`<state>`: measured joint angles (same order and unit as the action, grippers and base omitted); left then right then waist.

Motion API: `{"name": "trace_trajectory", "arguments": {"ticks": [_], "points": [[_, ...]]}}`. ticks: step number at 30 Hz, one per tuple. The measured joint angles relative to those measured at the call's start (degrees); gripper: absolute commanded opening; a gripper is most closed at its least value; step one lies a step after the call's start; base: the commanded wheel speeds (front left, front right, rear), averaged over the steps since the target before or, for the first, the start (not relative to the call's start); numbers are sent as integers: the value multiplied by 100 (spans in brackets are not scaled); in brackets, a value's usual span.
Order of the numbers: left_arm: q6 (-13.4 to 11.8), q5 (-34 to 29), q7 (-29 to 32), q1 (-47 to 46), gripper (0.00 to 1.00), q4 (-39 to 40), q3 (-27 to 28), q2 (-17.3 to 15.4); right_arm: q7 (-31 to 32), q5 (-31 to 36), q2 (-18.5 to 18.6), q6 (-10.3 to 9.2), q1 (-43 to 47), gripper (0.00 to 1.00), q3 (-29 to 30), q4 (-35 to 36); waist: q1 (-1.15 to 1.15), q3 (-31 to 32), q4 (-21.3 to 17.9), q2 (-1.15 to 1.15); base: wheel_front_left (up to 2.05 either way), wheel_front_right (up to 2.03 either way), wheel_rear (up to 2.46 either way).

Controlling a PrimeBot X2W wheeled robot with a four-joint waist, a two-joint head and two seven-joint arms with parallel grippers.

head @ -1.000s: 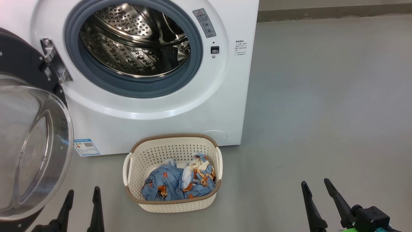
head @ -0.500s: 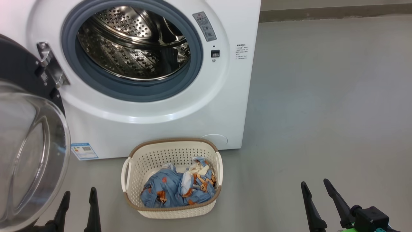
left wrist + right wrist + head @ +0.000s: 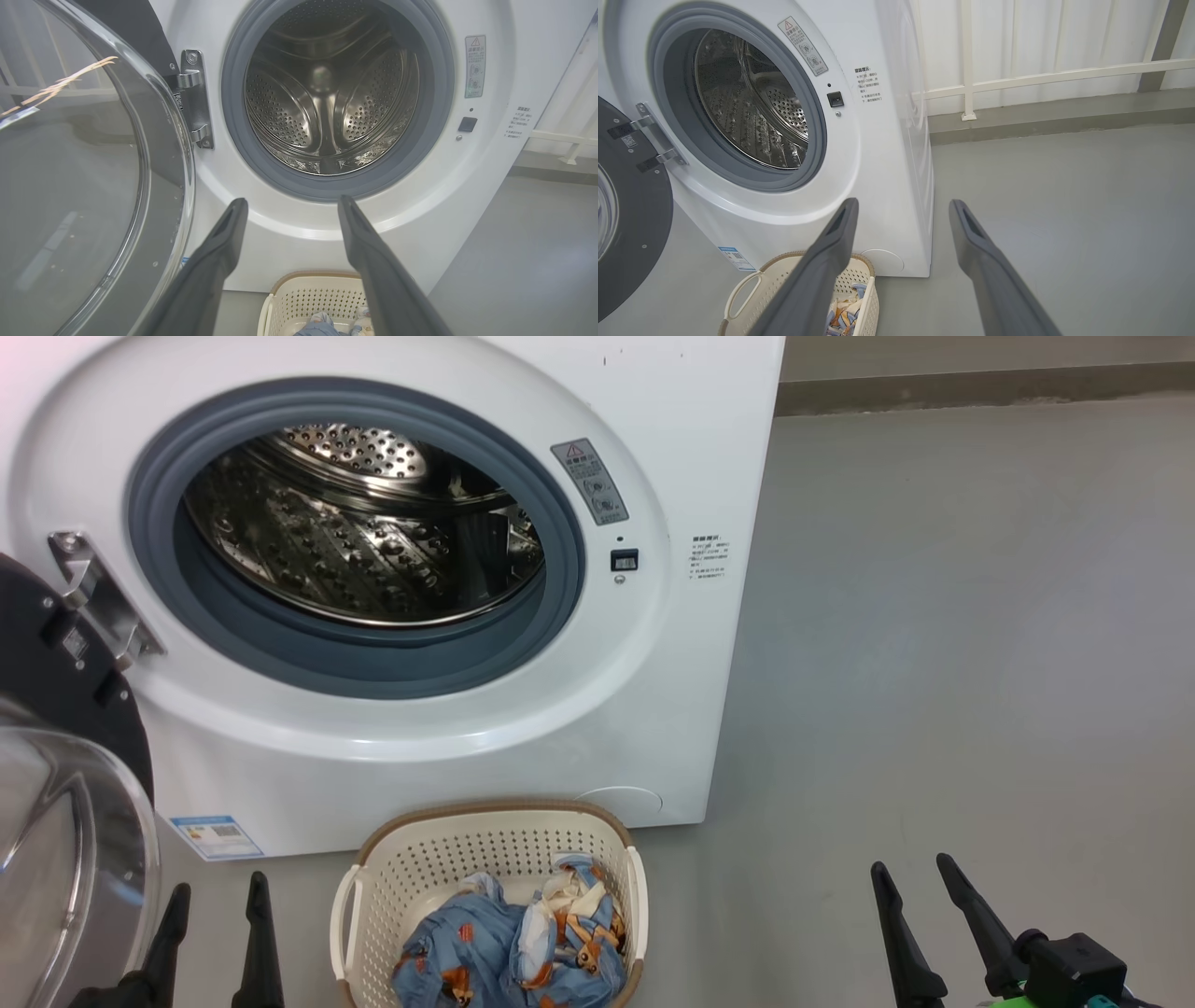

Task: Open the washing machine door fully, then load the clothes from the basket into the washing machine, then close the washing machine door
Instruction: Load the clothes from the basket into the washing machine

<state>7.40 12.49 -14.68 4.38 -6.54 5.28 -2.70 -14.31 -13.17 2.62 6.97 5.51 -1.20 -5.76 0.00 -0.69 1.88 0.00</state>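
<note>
Round black-rimmed glass door [image 3: 65, 709] hangs wide open left of the big white front-loading washing machine [image 3: 653, 709]; loading looks due. Blue animal-print clothes [image 3: 504, 952] lie in the cream perforated plastic basket [image 3: 485, 806] before the machine. Left hand [image 3: 217, 887] and right hand [image 3: 910, 864] spread, empty; next, reach down and pinch fabric. Basket's near end cut off; garment count unclear.

Smooth grey floor [image 3: 1064, 196] spreads under and ahead of the right pincer [image 3: 902, 203]. Beyond it stands a white panelled wall [image 3: 1041, 37] with a cream rail [image 3: 1064, 74] and grey skirting [image 3: 1041, 119].
</note>
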Motion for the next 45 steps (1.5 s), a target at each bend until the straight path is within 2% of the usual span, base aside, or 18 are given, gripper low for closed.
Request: {"name": "trace_trajectory", "arguments": {"ticks": [9,45], "points": [[0,-20,0,1,100,37,15,3,0,-11,0,0,-79,100,-16,-41,0,-37,7,0,26,-26,0],[0,249,0,34,100,-160,-505,-69,0,-12,0,0,-78,100,-111,-211,0,-93,-50,0,0,0,0]]}}
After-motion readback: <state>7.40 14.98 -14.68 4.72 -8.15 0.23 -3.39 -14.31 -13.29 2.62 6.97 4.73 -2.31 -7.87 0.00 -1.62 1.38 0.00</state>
